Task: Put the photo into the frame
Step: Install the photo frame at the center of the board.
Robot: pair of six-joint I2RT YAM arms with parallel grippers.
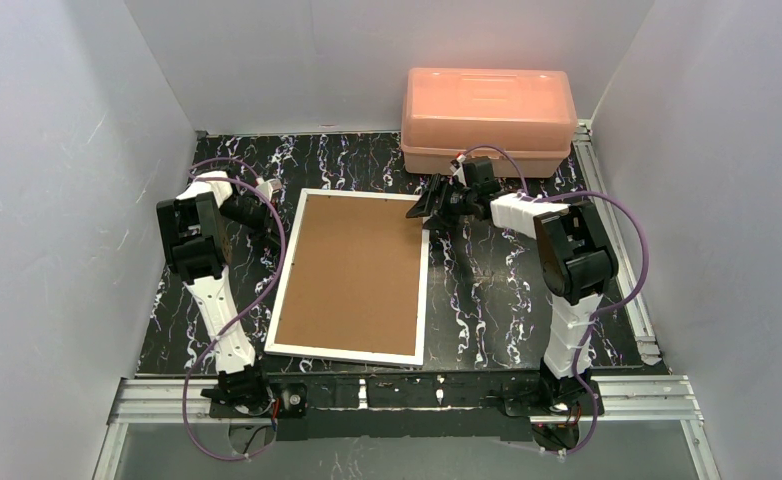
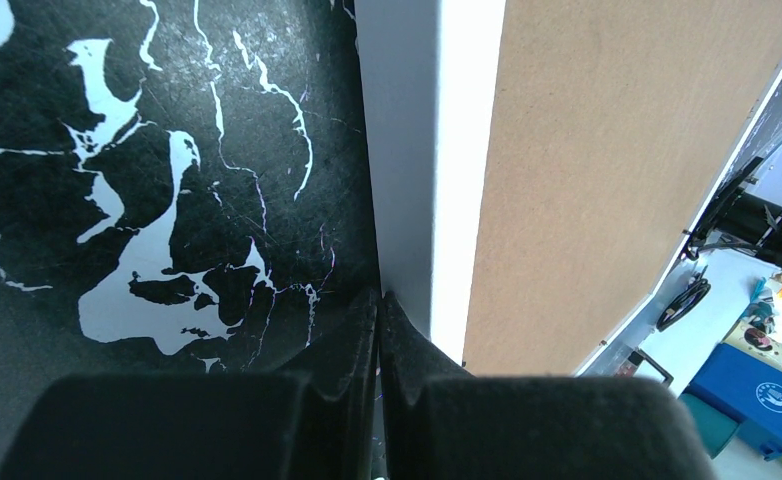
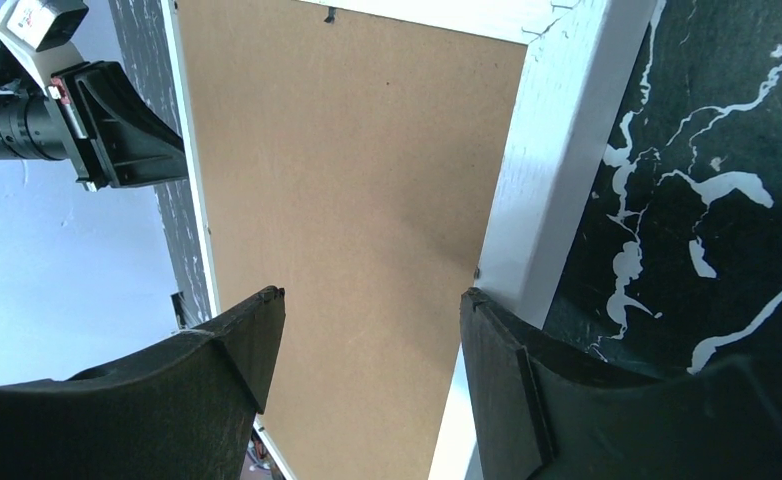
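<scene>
The frame [image 1: 352,275] lies face down on the tabletop [image 1: 497,300] with its brown back upward, presumably so the backing can be got at. The left pincer [image 2: 379,305] is closed tight, its tip right at the frame's left white edge near the far corner, likely to brace it or pry there. The right pincer [image 3: 372,300] hangs open astride the frame's far right corner, placed to pinch that edge. I cannot see the photo anywhere; it may lie under the board.
</scene>
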